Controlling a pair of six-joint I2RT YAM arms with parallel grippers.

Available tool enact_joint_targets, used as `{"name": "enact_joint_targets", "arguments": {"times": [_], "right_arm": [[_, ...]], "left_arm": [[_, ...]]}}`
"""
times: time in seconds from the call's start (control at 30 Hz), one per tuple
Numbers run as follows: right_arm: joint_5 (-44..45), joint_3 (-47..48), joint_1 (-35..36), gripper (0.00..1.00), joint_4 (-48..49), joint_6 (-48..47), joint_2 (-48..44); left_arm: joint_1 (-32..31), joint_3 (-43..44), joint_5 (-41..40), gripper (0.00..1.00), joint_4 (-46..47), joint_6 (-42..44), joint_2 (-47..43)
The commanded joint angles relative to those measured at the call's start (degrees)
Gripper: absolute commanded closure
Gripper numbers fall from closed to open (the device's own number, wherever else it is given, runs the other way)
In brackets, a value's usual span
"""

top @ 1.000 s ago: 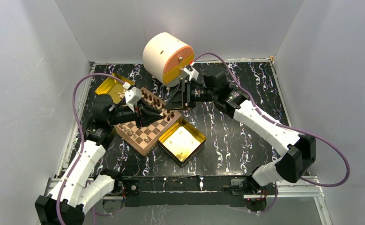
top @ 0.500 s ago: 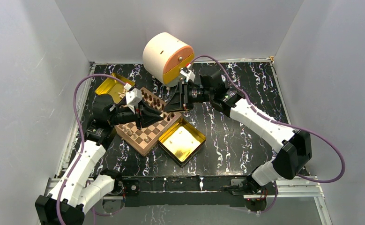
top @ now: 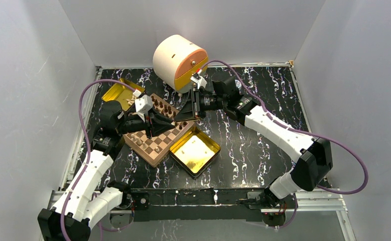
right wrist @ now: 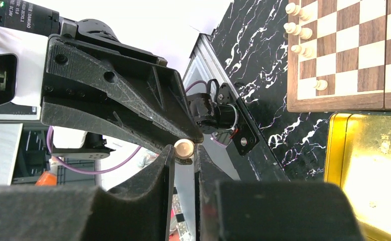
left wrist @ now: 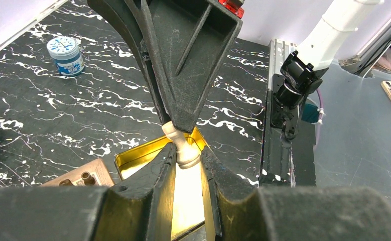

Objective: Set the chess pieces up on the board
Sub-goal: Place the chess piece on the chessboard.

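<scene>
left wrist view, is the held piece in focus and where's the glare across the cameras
Left wrist: the light piece is sharp but pale, the gold tin behind it glares bright yellow, the left fingers are soft. Right wrist: the board is crisp, the right fingers blur in the foreground. Top external: even, soft light.
</scene>
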Motion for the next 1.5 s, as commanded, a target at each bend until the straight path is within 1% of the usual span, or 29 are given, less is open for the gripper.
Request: {"name": "enact_joint_targets", "arguments": {"times": [0.0, 0.1, 0.13, 0.23, 0.3, 0.37, 0.4, 0.43, 0.53, 0.6, 0.67, 0.77, 0.9, 1.03, 1.1, 1.17, 1.3, 1.37, 1.47], "right_arm": [[-0.63, 0.30, 0.24, 0.81, 3.95, -0.13, -0.29], [1.03, -0.87, 0.25, 0.85, 5.12, -0.44, -1.27], [1.52, -1.21, 0.25, 0.86, 5.35, -0.67, -1.49], [3.88, -2.03, 0.23, 0.88, 5.56, -1.18, -2.32], [5.28, -2.62, 0.23, 0.90, 5.89, -1.57, -2.93], [5.97, -3.33, 0.27, 0.90, 6.77, -2.09, -3.63], [6.32, -3.99, 0.29, 0.90, 7.31, -2.70, -4.23], [7.41, -4.60, 0.27, 0.89, 7.71, -3.85, -4.90], [11.44, -6.79, 0.19, 0.90, 8.42, -7.07, -7.37], [13.10, -8.20, 0.15, 0.90, 9.20, -9.72, -8.34], [13.82, -9.10, 0.24, 0.90, 9.70, -12.70, -8.44], [14.07, -10.23, 0.58, 0.90, 11.76, -16.11, -7.86], [18.39, -11.15, 3.89, 0.91, 13.60, -22.62, -7.04], [22.99, -11.39, 7.84, 0.91, 14.93, -28.36, -4.88], [25.61, -11.71, 10.37, 0.90, 16.24, -31.67, -3.50], [27.63, -12.13, 12.81, 0.89, 17.71, -33.91, -1.98], [31.84, -14.55, 17.50, 0.88, 23.52, -37.05, 0.55], [34.51, -15.64, 20.06, 0.88, 26.55, -38.38, 1.98], [38.48, -15.62, 23.78, 0.89, 29.13, -41.17, 5.20]], "left_arm": [[-0.32, 0.40, -0.57, 1.00, -1.34, 2.56, -0.38], [-0.34, 0.24, -1.09, 1.00, -1.67, 3.08, -0.56], [-0.34, 0.23, -1.39, 0.98, -1.81, 3.12, -0.62], [-0.34, 0.23, -2.60, 0.78, -2.26, 3.28, -1.06], [-0.38, 0.31, -3.80, 0.61, -2.79, 3.10, -1.32], [-0.37, 0.60, -5.22, 0.35, -3.63, 3.21, -1.41], [-0.37, 0.74, -5.82, 0.17, -3.97, 3.37, -1.57], [-0.39, 0.80, -6.45, 0.11, -4.14, 3.42, -1.72], [-0.38, 1.28, -9.11, 0.10, -4.04, 2.30, -3.02], [-0.37, 2.06, -12.23, 0.10, -3.78, -0.99, -3.96], [-0.34, 4.12, -17.77, 0.10, -3.75, -5.20, -4.24], [-0.35, 8.03, -28.30, 0.10, -3.99, -14.64, -3.53], [-0.32, 13.21, -36.60, 0.09, -4.64, -24.58, -2.44], [-0.30, 16.16, -49.21, 0.09, -13.10, -32.91, -2.81], [-0.36, 17.05, -55.15, 0.08, -18.49, -33.65, -2.73], [-0.35, 17.92, -60.53, 0.08, -23.85, -31.93, -2.11], [-0.37, 19.02, -73.54, 0.02, -33.93, -29.51, -0.19], [-0.31, 20.16, -77.76, 0.02, -36.29, -29.55, 1.73], [-0.31, 22.04, -80.72, 0.04, -36.90, -30.48, 5.37]]}}
